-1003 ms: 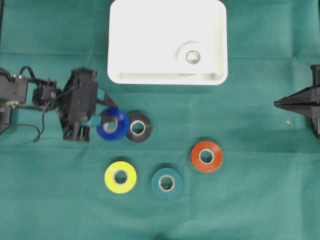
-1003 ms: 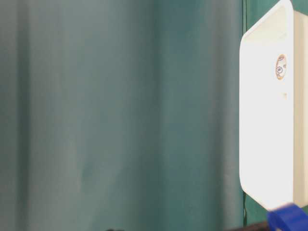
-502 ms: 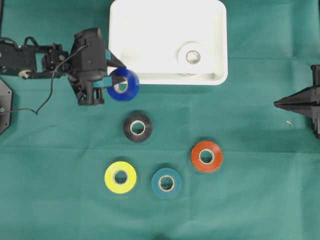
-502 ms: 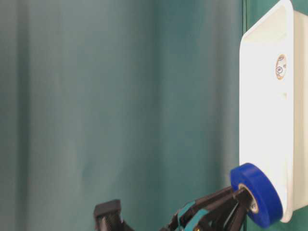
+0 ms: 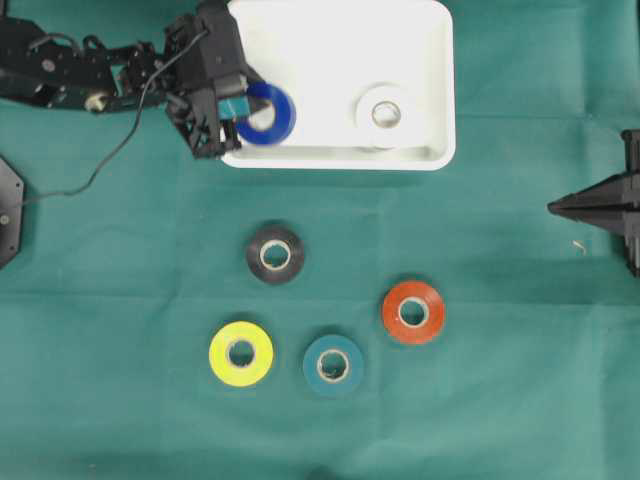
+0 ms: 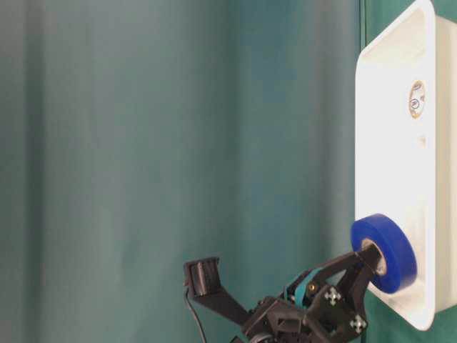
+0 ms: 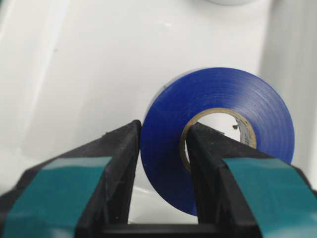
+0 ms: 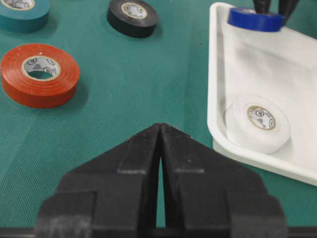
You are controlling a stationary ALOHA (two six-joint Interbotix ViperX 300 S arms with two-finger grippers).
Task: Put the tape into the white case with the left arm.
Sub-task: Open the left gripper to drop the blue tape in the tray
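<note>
The left gripper (image 5: 240,108) grasped the blue tape roll (image 5: 265,113), one finger (image 7: 210,163) through its core and the other against its outer face, holding it over the left part of the white case (image 5: 300,60). A white roll (image 5: 384,115) lay inside the case at its right. The right gripper (image 8: 159,163) rested clenched at the far right, holding nothing. Black (image 5: 275,254), orange (image 5: 413,312), yellow (image 5: 241,353) and teal (image 5: 333,366) rolls lay on the green cloth (image 5: 500,300).

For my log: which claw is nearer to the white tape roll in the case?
Left. The left claw holds the blue roll just beside the white roll; the right claw waits off the case.
</note>
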